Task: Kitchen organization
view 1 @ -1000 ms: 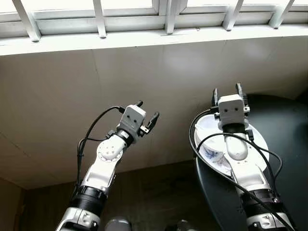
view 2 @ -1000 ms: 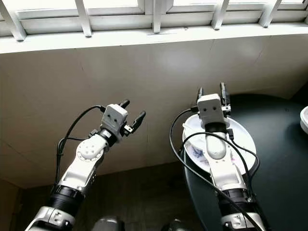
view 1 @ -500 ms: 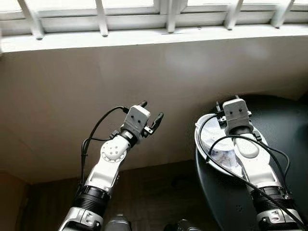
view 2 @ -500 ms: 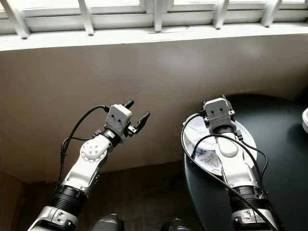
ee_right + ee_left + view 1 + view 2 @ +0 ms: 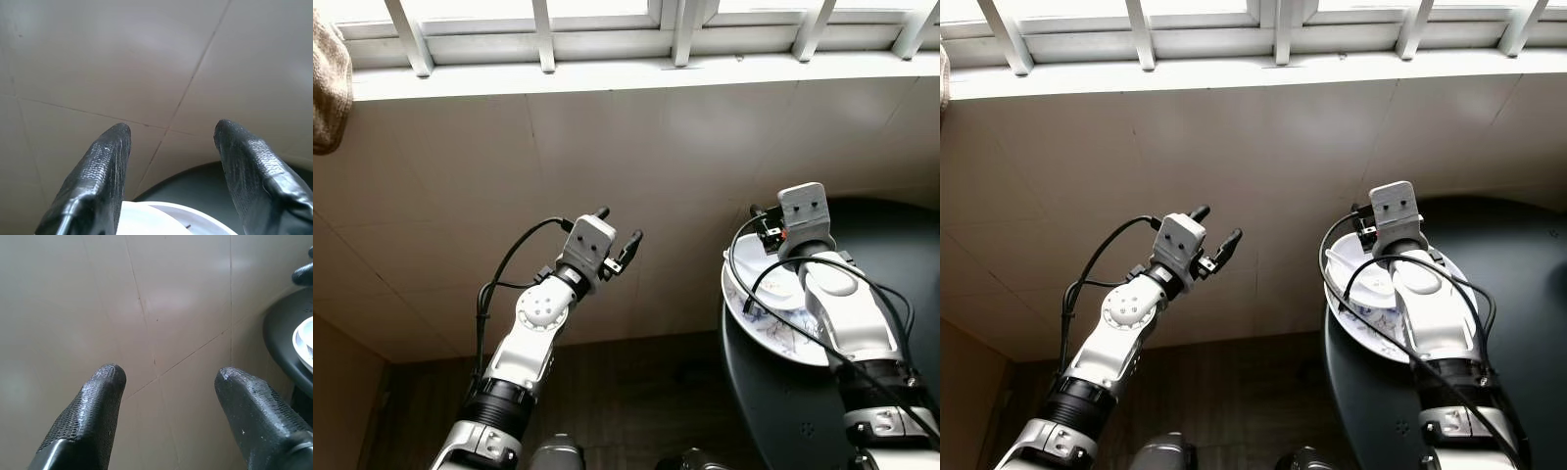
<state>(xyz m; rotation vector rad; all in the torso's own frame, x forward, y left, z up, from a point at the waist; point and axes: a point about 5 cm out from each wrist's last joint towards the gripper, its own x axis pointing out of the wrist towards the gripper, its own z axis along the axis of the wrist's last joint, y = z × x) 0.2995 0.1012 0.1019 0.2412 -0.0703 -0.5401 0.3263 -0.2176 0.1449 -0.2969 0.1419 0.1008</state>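
Hovering spread-fingered over the plate [image 5: 773,318], the right gripper [image 5: 171,161] could nudge it off the dark table [image 5: 901,255] edge. Left gripper [image 5: 619,230] hangs released, idle.

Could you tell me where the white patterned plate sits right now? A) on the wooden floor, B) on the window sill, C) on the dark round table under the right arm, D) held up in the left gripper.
C: the plate rests on the dark round table, beneath the right gripper.
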